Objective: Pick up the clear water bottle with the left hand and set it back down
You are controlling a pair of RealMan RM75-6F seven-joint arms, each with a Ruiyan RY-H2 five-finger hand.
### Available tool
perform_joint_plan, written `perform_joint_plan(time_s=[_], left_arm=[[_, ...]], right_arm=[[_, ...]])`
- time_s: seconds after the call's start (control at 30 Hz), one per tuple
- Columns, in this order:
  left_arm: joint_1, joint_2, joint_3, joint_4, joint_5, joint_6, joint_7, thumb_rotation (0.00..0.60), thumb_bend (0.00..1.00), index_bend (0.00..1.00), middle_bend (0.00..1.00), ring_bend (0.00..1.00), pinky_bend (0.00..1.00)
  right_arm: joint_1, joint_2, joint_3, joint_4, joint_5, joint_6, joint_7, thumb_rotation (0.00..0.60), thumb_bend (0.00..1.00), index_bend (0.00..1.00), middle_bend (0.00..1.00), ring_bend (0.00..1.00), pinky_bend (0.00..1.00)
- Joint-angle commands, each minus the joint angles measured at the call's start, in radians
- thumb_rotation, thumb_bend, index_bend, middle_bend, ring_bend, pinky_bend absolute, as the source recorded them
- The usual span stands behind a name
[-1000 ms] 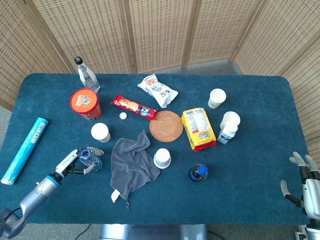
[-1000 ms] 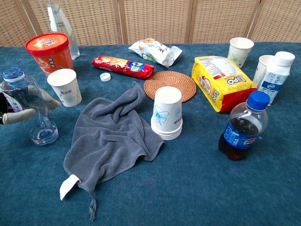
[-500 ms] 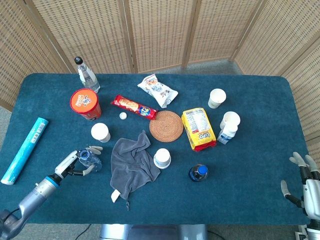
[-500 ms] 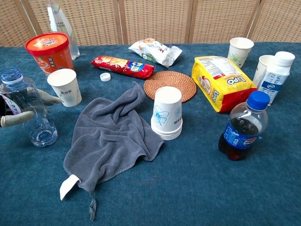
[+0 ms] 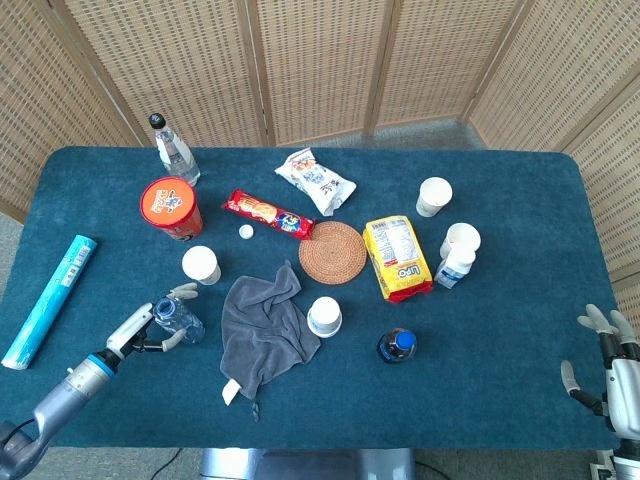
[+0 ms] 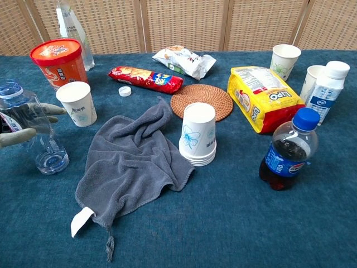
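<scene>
Letting go of the clear water bottle [image 6: 34, 134], left robot hand [image 6: 25, 125]; right robot hand [image 5: 600, 370] spread

left hand [image 6: 22, 125] cut by frame edge, bottle [image 6: 30, 131] contact perhaps unclear

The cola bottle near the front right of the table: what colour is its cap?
The cola bottle has a blue cap, clearest in the chest view.

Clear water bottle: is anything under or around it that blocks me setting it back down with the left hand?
Nothing visible does. The left hand is letting go of the clear water bottle on bare table. The nearest things, a paper cup and the grey towel, lie off to its right, apart from it.
</scene>
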Motion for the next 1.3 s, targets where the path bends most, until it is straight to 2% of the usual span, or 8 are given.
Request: perform_joint_plan(time_s=[0.03,0.27,0.4,0.63,1.0,1.3], left_arm=[[0.002,0.005,0.002,-0.006,-0.001,0.000,0.015,0.456,0.46,0.12,0.05,0.00,0.06],[0.003,0.020,0.008,-0.021,0.004,0.001,0.033,0.443,0.42,0.05,0.00,0.00,0.01],[0.006,0.027,0.010,-0.030,0.005,0.005,0.048,0.408,0.40,0.00,0.00,0.00,0.00],[0.017,0.057,0.015,-0.061,0.006,0.022,0.073,0.387,0.40,0.00,0.00,0.00,0.00],[0.034,0.139,0.026,-0.143,0.012,0.054,0.114,0.389,0.40,0.00,0.00,0.00,0.00],[0.055,0.271,0.047,-0.259,0.030,0.101,0.169,0.386,0.39,0.00,0.00,0.00,0.00]], right_arm=[[-0.001,0.000,0.000,0.001,-0.001,0.002,0.002,0.600,0.46,0.00,0.26,0.00,0.21],[-0.005,-0.001,-0.001,0.004,-0.007,0.011,0.006,0.600,0.46,0.00,0.26,0.00,0.20],[-0.004,-0.002,-0.003,0.002,-0.013,0.012,0.014,0.600,0.46,0.00,0.26,0.00,0.18],[-0.001,-0.003,-0.003,0.005,-0.020,0.011,0.023,0.600,0.46,0.00,0.26,0.00,0.15],[0.012,-0.009,0.001,0.008,-0.021,-0.004,0.022,0.600,0.46,0.00,0.25,0.00,0.15],[0.028,-0.016,0.006,0.005,-0.016,-0.023,0.012,0.600,0.46,0.00,0.25,0.00,0.15]])
